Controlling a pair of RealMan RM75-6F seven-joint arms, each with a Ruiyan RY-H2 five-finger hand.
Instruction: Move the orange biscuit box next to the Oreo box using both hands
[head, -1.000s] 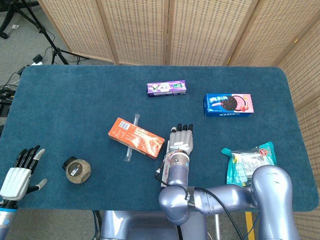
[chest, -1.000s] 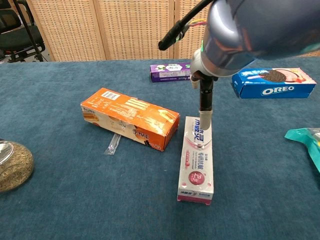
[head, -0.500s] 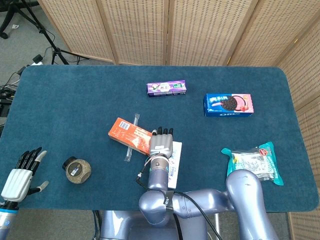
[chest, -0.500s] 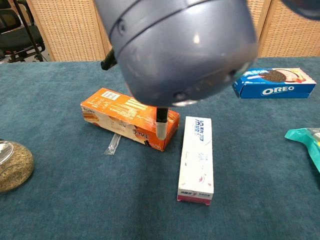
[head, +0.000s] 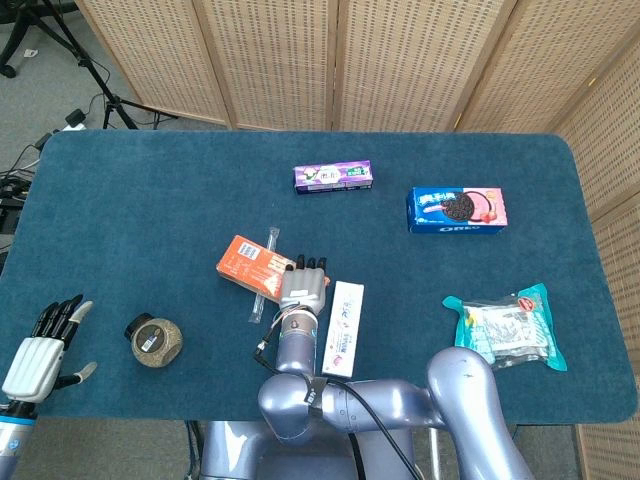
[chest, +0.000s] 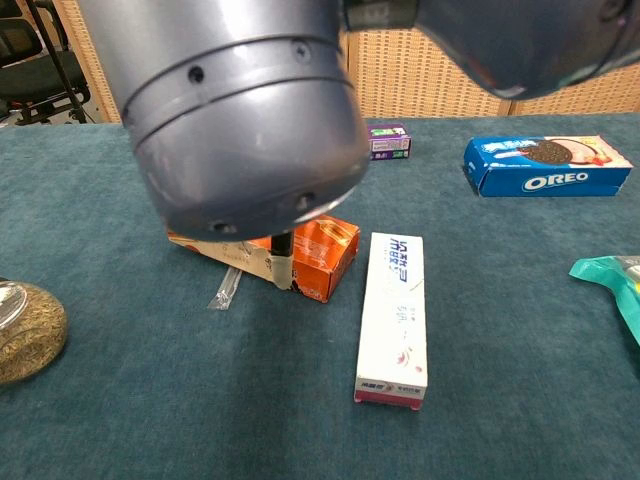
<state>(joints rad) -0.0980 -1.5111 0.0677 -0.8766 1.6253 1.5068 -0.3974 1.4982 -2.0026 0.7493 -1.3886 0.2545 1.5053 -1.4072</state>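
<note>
Right hand (head: 303, 285): fingers extended side by side, lying over the right end of the orange biscuit box (head: 250, 262), centre of the head view. We can't tell whether they press on it or hover just above; nothing is gripped. In the chest view the arm fills much of the upper frame and only one pale-tipped finger (chest: 283, 262) shows, at the box's front face.

What changed: a second ago this hand sat over the white toothpaste box (head: 343, 313); it has since slid left across the frame, and that box now lies uncovered just right of the hand. The orange box has not moved.

Left hand (head: 42, 342): lower left corner of the head view, fingers spread, holding nothing, well apart from the box, with the round jar (head: 153, 339) between them. It has barely shifted.

Oreo box (head: 457, 209) sits upper right, well apart from the orange box. A thin plastic strip (head: 265, 272) lies under the orange box.

Our read: we're at the approach stage, with only one hand on station. The left hand must come in before any two-handed lift, so the move itself hasn't started.
</note>
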